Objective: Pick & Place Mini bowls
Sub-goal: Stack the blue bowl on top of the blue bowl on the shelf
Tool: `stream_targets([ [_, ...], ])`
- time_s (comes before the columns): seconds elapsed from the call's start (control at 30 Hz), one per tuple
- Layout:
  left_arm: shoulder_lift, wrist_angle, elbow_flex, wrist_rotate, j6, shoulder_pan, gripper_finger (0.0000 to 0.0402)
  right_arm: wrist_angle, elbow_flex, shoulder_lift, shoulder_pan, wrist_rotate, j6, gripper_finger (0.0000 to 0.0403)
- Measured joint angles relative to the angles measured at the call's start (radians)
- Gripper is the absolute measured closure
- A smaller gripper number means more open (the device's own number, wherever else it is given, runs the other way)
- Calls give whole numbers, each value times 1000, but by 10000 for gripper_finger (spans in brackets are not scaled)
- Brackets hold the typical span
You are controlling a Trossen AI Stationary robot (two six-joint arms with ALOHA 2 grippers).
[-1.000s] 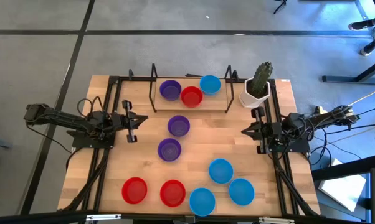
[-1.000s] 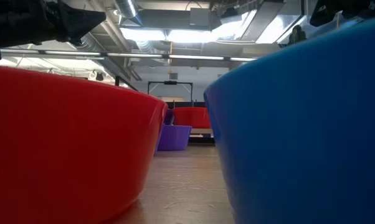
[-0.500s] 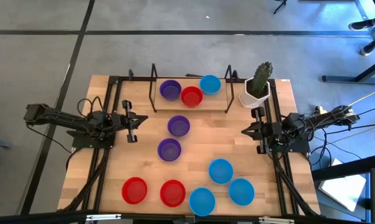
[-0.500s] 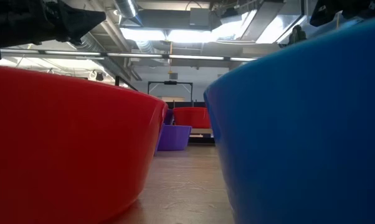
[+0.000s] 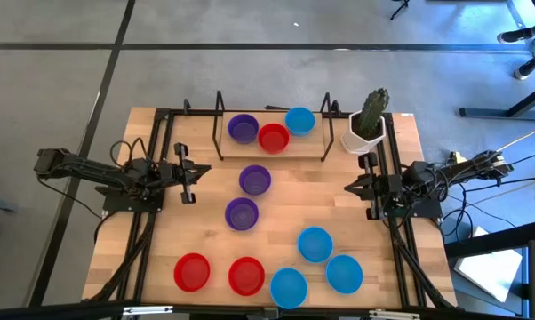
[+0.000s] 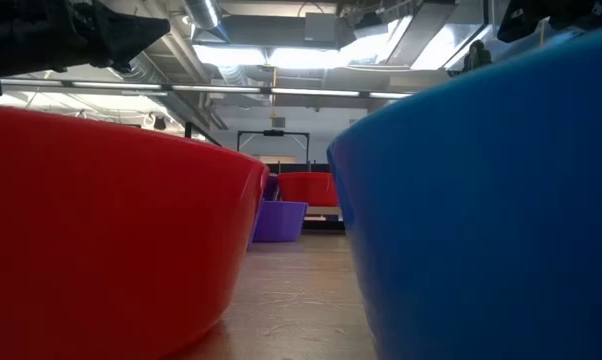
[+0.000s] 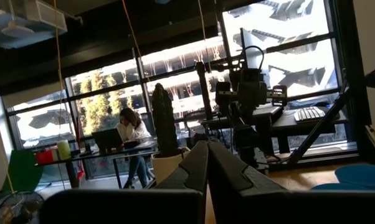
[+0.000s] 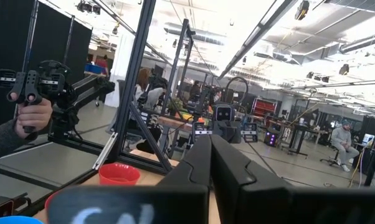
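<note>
Several mini bowls sit rim up on the wooden table point(image 5: 205, 231). A purple point(image 5: 243, 128), a red point(image 5: 273, 138) and a light blue one point(image 5: 299, 119) stand on the far shelf. Two purple bowls point(image 5: 255, 180) point(image 5: 242, 213) sit mid-table. Two red bowls point(image 5: 192, 271) point(image 5: 246, 276) and three blue ones point(image 5: 315, 244) point(image 5: 344, 273) point(image 5: 288, 287) lie near the front edge. My left gripper point(image 5: 196, 174) point(image 7: 207, 163) hangs shut at the table's left side. My right gripper point(image 5: 349, 187) point(image 8: 210, 158) hangs shut at the right side. Both are above the wood and clear of every bowl.
A white pot with a green cactus point(image 5: 367, 124) stands at the far right corner, close to my right arm. Black frame posts point(image 5: 219, 124) flank the far shelf, and black rails run along both table sides. A person's hand point(image 8: 25, 115) holds a handle beyond the table.
</note>
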Motion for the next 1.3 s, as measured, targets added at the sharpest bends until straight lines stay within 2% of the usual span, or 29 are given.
stream_targets([
  [0.17, 1, -2, 0, 0, 0, 0, 398, 20, 0, 11, 0, -13, 70, 395],
  [0.5, 1, -2, 0, -1, 0, 0, 398, 19, 50, 121, 0, -138, 181, 395],
  [0.57, 1, -2, 0, 0, 0, 0, 398, -12, 81, 165, 1, -175, 203, 395],
  [0.7, 1, -20, 0, -1, 0, 0, 394, -89, 149, 271, 8, -178, 225, 395],
  [1.0, 1, -24, 0, -1, 0, 0, 397, -299, 328, 539, 48, -177, 139, 395],
  [1.17, 1, -26, 0, -1, 0, 0, 393, -427, 402, 677, 59, -115, 97, 392],
  [1.3, 1, -26, 0, -1, 0, 0, 391, -485, 446, 766, 58, -79, 97, 371],
])
